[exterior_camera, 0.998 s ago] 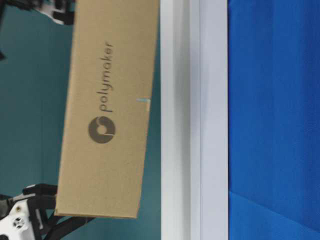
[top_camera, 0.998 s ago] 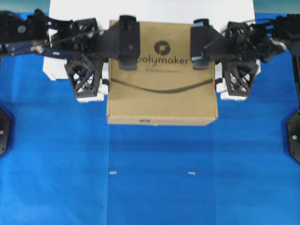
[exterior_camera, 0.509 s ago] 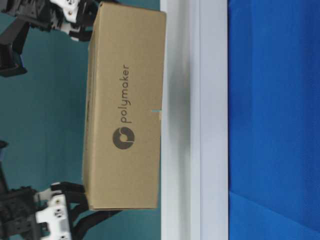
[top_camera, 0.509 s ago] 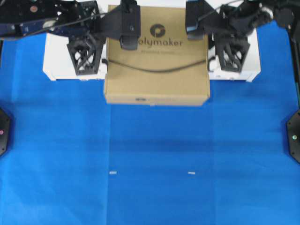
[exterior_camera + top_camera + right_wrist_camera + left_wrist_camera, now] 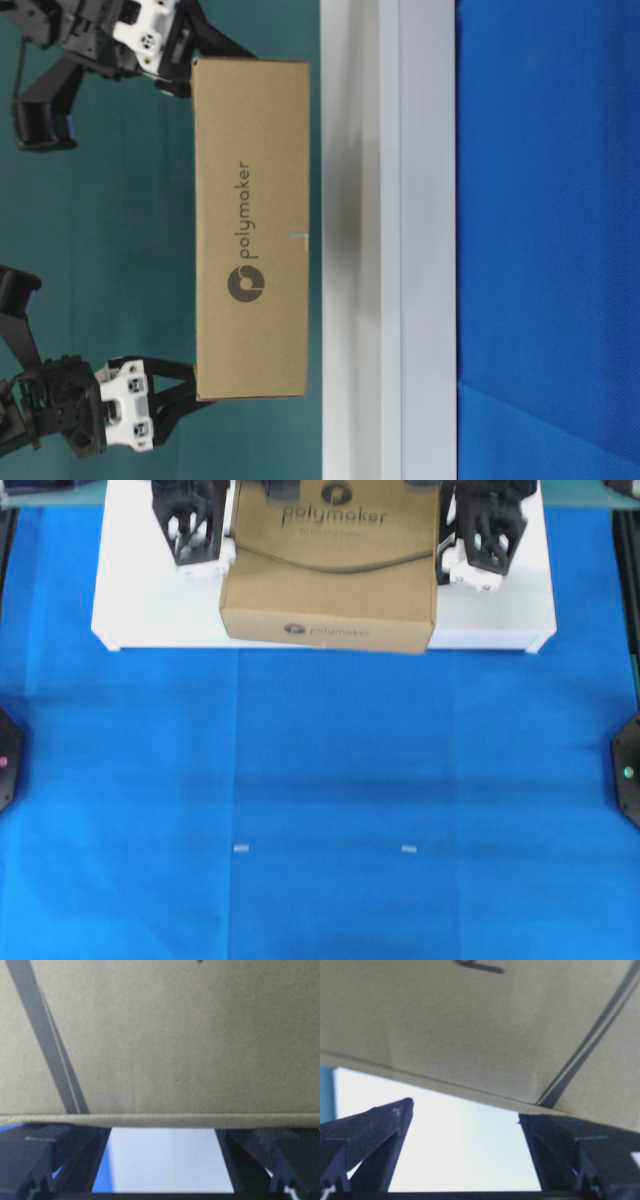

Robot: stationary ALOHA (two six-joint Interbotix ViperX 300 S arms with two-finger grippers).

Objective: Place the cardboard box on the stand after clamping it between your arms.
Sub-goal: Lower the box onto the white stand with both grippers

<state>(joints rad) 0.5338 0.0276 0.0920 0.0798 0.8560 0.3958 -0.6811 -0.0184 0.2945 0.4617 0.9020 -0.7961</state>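
Pincers (image 5: 197,525) (image 5: 488,530) carried cardboard box (image 5: 328,575) farther over stand (image 5: 150,605).

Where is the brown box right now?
The box is at the top middle of the overhead view, over the white stand, with the left gripper and the right gripper against its two sides.

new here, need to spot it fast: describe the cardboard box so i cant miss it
Find the white stand at the far edge of the blue table. The cardboard box sits mid-stand between two black arms. It is the only brown thing, printed "polymaker" with a dark curved line.
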